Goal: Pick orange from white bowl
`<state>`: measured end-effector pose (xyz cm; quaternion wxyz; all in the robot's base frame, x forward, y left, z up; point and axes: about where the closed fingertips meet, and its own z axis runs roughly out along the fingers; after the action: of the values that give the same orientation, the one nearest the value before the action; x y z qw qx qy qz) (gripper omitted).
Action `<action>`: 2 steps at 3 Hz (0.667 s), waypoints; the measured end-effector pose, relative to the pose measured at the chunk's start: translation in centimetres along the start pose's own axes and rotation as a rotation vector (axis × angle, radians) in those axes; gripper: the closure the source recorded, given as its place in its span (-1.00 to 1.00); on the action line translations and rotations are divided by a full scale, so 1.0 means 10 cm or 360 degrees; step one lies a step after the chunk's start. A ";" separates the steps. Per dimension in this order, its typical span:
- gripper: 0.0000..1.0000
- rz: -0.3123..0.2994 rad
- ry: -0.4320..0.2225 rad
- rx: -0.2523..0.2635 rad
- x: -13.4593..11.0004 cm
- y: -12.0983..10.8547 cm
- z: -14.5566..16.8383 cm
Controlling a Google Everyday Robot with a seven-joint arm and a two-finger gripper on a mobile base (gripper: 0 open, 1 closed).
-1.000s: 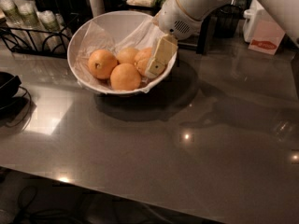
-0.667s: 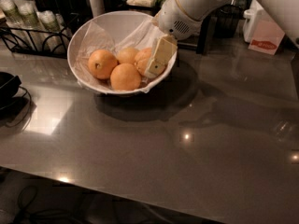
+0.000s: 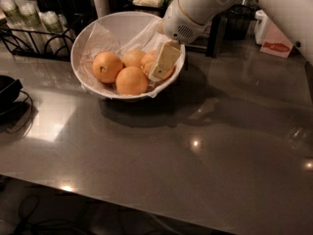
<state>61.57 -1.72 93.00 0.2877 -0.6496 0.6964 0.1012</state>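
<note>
The white bowl (image 3: 83, 43), wide and lined with crinkled white paper, stands at the back left of the dark table. It holds four oranges. The orange (image 3: 147, 62) lies at the bowl's right side, smooth, with no stem spot showing, and is partly hidden by my gripper. My gripper (image 3: 157, 68) reaches down into the bowl from the upper right, its cream-coloured end lying across this orange. An orange with a dark stem dimple (image 3: 107, 66) lies at the left, another (image 3: 131, 81) at the front, and one (image 3: 133, 58) behind.
A black wire rack with jars (image 3: 29, 23) stands behind the bowl at the left. A black object with a cable (image 3: 7, 94) lies at the left edge. A white carton (image 3: 274, 35) stands at the back right. The grey tabletop (image 3: 195, 146) spreads in front.
</note>
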 end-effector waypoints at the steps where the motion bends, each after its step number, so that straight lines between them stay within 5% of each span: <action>1: -0.76 0.0018 0.0039 -0.0011 0.10 -0.01 0.12; 2: -0.70 0.0032 0.0079 -0.0016 0.19 0.00 0.23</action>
<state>62.19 -2.16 90.08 0.2662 -0.6462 0.7094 0.0914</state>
